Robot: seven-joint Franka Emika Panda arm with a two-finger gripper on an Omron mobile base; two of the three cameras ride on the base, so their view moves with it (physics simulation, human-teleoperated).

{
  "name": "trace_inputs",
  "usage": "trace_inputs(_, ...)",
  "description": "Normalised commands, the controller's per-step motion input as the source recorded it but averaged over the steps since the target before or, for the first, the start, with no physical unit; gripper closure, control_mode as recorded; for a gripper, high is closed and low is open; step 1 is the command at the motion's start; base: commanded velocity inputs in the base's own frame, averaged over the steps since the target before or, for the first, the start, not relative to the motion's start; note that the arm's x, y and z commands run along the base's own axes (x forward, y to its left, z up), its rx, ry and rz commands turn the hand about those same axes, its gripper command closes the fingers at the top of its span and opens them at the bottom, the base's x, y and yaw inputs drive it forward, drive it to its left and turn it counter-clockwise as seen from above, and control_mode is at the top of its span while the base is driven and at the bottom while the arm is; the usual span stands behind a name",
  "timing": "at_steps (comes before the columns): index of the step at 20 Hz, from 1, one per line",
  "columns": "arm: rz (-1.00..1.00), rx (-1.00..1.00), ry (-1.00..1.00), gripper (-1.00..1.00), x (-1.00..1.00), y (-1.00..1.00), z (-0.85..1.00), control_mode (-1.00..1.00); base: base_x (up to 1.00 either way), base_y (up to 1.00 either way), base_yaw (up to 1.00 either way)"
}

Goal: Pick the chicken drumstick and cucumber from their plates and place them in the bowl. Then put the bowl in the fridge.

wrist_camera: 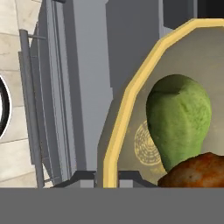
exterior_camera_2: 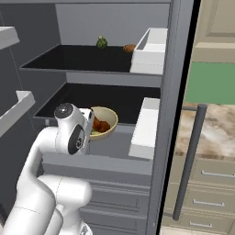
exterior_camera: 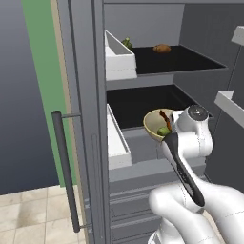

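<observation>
fingers (wrist_camera: 106,177) clamped on bowl (wrist_camera: 114,131) rim

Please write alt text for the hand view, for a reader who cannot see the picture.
The gripper is shut on the yellowish rim of a cream-tan round bowl, one dark fingertip on each side of the rim. Inside the bowl lie a stubby light-green cucumber and a reddish-brown chicken drumstick. Behind are the grey steel fridge panels.

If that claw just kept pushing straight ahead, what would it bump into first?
The gripper is shut on the bowl rim. Straight ahead lies the fridge, probably a grey inner wall, though depth is unclear.
</observation>
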Motion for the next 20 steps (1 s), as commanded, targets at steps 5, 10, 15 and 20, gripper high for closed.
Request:
trace_inputs(5,0.03,-0.01,0.01,1.00,-0.40,-0.06,0.37,-1.00,0.00,0.00,0.00)
trace_inputs(10,0.01,-0.05,0.05,1.00,-0.09,-0.04,0.48,-1.00,0.00,0.00,0.00)
trace_inputs(15,0.01,-0.10,0.00,1.00,0.07,0.04,0.42,-1.00,0.00,0.00,0.00)
trace_inputs(20,0.04,-0.01,-0.03,1.00,0.33,0.08,0.15,-1.00,0.00,0.00,0.00)
